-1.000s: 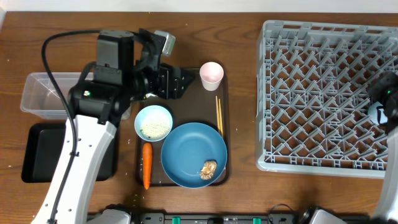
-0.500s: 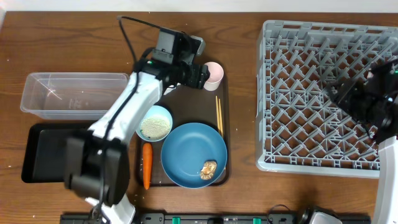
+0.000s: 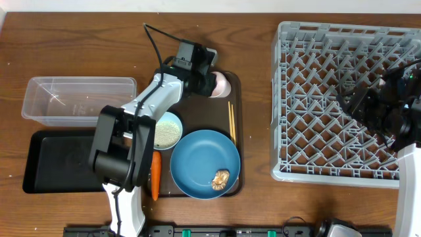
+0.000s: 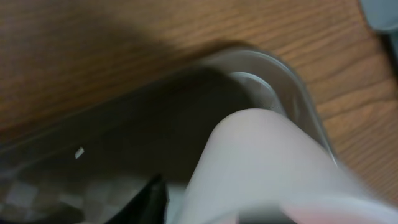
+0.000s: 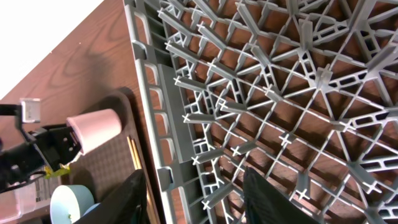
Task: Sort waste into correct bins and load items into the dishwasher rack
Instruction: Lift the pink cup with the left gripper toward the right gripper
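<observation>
My left gripper [image 3: 210,81] is at the pale-pink cup [image 3: 222,84] at the back of the brown serving tray [image 3: 234,99]. It is shut on the cup, which lies tilted on its side. The cup fills the left wrist view [image 4: 267,168] and shows in the right wrist view [image 5: 94,130]. My right gripper [image 5: 199,202] is open and empty above the grey dishwasher rack [image 3: 309,59]. On the tray are the blue plate [image 3: 200,158] with a brown food scrap [image 3: 220,178], the pale-blue bowl of rice [image 3: 164,131], the carrot [image 3: 156,176] and the chopsticks [image 3: 231,122]. The light-blue cup is not in view, but the wrapper shows at the tray's back-left.
The clear tub [image 3: 75,99] stands at the far left, with the black tray [image 3: 56,164] in front of it. The left arm stretches across the serving tray's left side. The rack takes up the right side of the table.
My left gripper has swung right from the tray's back-left corner to the pink cup and closed on it. The cup has tipped over. My right gripper has moved left over the rack.
</observation>
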